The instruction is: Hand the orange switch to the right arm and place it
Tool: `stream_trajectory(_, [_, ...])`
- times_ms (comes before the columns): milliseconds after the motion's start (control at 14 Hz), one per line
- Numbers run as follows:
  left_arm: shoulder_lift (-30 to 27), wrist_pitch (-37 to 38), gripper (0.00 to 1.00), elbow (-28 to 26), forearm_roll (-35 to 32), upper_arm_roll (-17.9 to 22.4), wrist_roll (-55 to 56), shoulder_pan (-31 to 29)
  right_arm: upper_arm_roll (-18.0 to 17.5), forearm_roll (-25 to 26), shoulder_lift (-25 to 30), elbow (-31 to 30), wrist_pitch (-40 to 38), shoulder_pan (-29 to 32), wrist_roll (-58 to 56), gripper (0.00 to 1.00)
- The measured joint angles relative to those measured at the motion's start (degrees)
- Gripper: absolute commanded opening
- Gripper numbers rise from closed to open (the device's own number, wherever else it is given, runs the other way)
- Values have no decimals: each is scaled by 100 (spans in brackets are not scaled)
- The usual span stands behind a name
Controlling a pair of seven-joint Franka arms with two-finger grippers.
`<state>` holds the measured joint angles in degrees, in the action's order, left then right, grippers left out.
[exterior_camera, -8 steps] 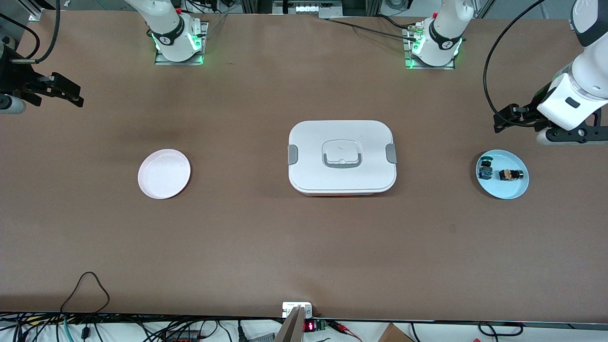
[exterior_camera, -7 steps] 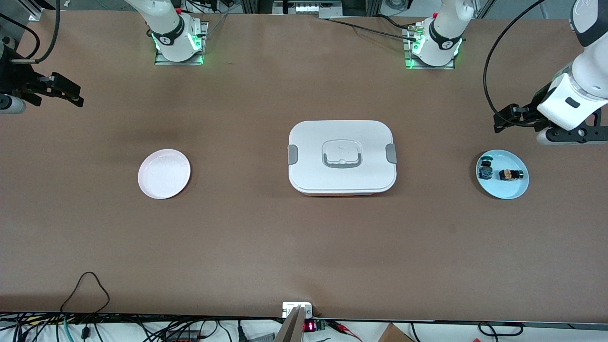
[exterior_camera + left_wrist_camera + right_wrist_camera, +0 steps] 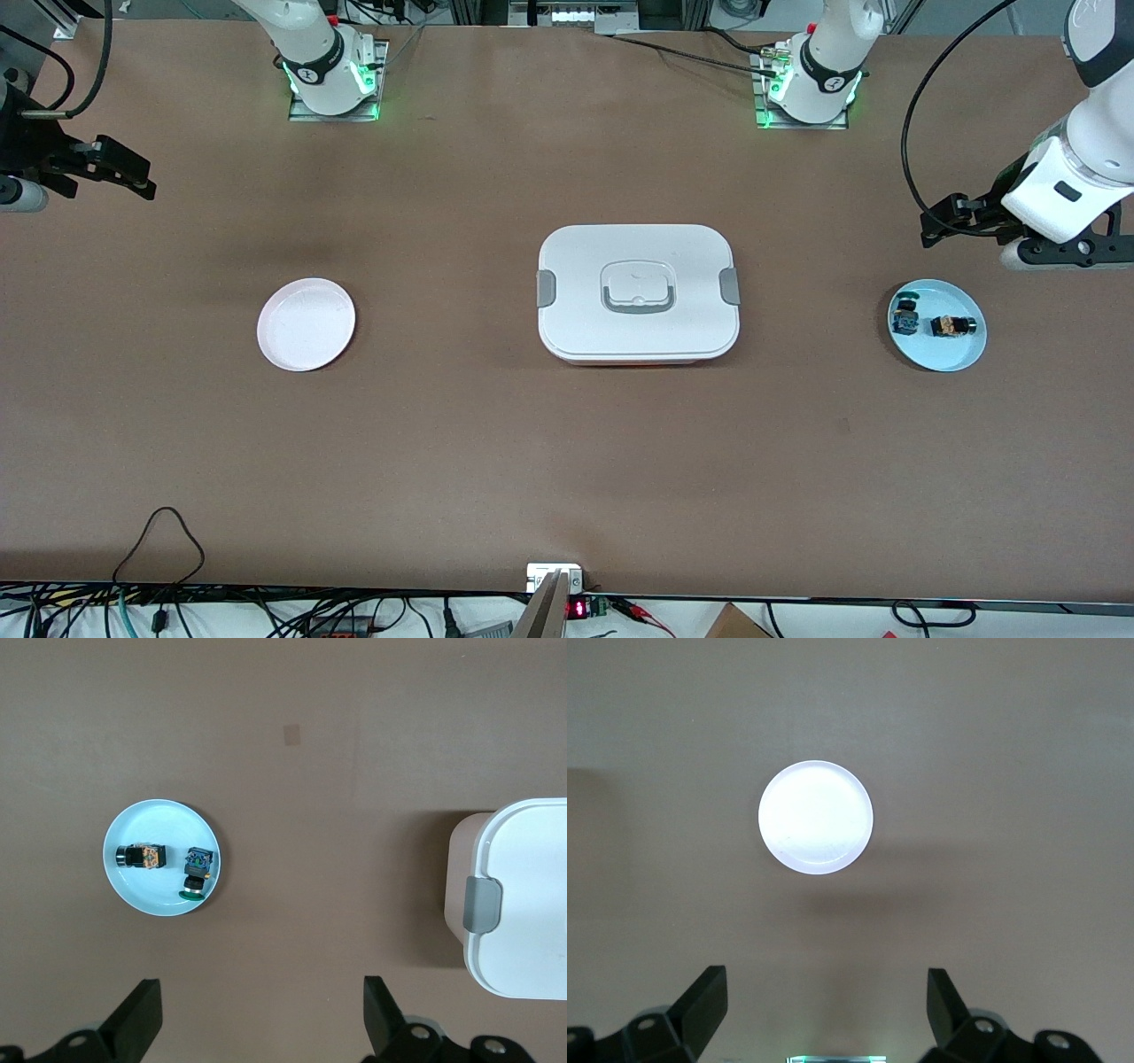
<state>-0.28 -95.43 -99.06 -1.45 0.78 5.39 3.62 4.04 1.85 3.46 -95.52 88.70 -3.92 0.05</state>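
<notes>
The orange switch lies on its side in the blue dish, beside a blue switch. Bring the left gripper, fingers spread and empty, down over the dish and pinch only the orange body. The right gripper, also spread, waits over the table toward the right arm's end, well apart from the dish.

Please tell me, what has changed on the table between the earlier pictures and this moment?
Nothing has visibly changed. The left tool still hangs open above the table beside the blue plate, where the orange switch and the blue switch lie untouched. The right tool stays open at its end of the table; the white plate and the lidded box have not moved.
</notes>
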Motion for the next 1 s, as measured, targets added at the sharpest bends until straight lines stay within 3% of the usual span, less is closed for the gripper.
stream_trajectory(1003, [84, 160, 100, 80, 0, -6, 0, 13, 0, 0, 0, 0, -1, -1, 0, 100])
